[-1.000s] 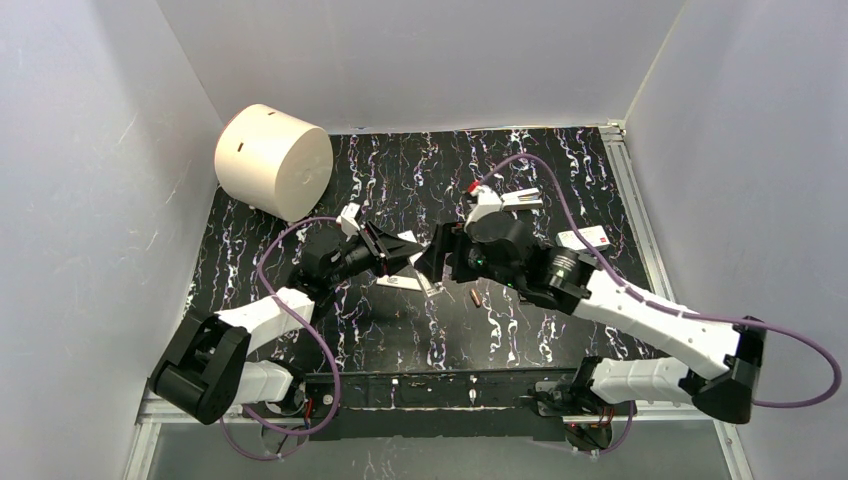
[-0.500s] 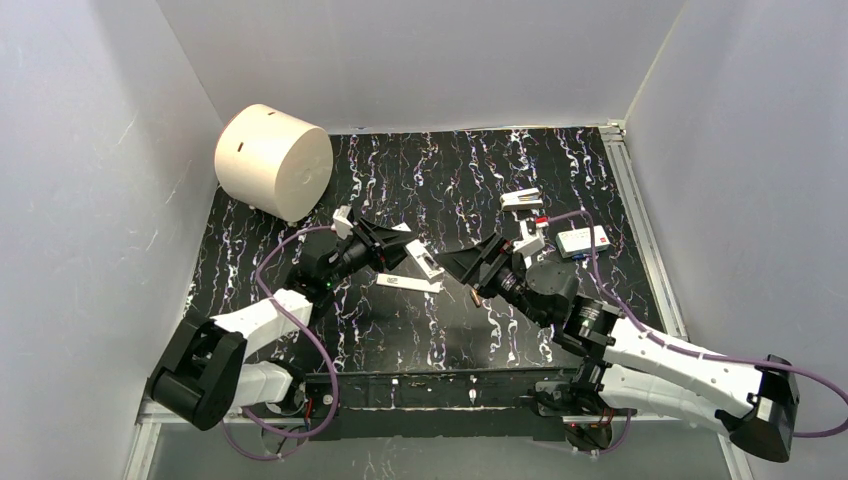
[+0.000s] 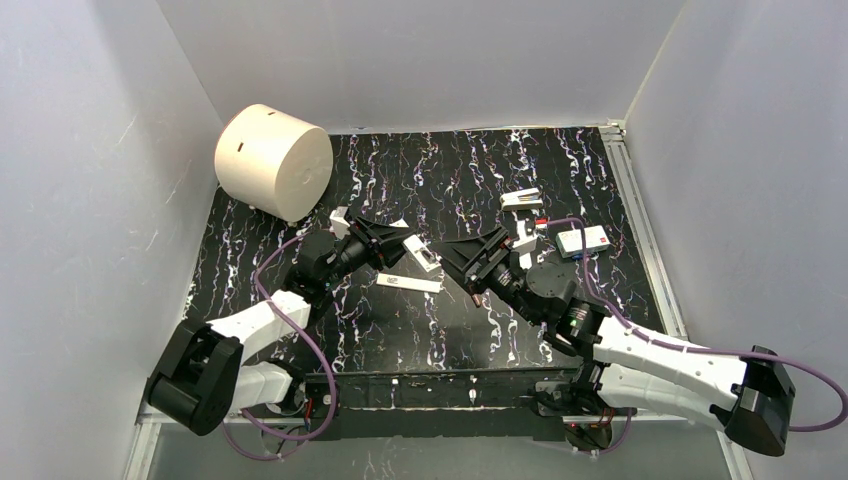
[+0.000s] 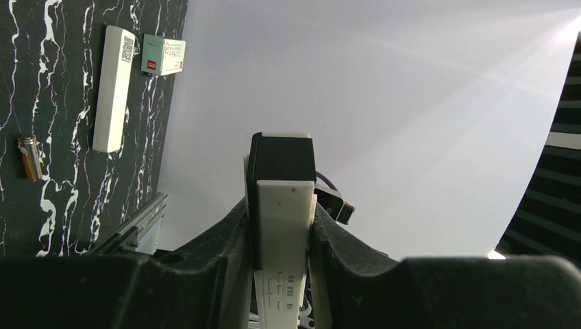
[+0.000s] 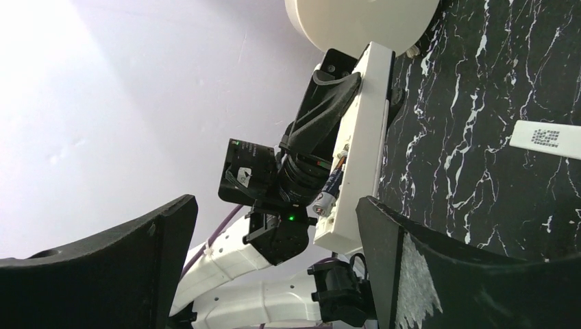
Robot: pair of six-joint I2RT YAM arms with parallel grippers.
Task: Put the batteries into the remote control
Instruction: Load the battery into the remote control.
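Note:
My left gripper (image 3: 405,250) (image 4: 281,212) is shut on the remote control (image 3: 422,256) (image 4: 284,226), a slim white bar held off the table and clamped between both fingers. In the right wrist view the remote control (image 5: 360,151) shows its back, with one battery (image 5: 327,195) sitting in the recess. Another battery (image 4: 27,157) lies loose on the black table. My right gripper (image 3: 468,262) (image 5: 274,264) stands wide open just right of the remote, facing it, with nothing between its fingers.
A plain white strip (image 3: 410,284) (image 4: 113,89) (image 5: 548,139) with a printed code lies on the table below the remote. A white box with a red mark (image 3: 583,240) (image 4: 163,56) and another small white piece (image 3: 522,199) sit at the right. A large white cylinder (image 3: 273,160) stands back left.
My right gripper, pressed against the remote a second ago, has drawn back to the right and opened wide. The left gripper has kept its grip, lifting the remote slightly.

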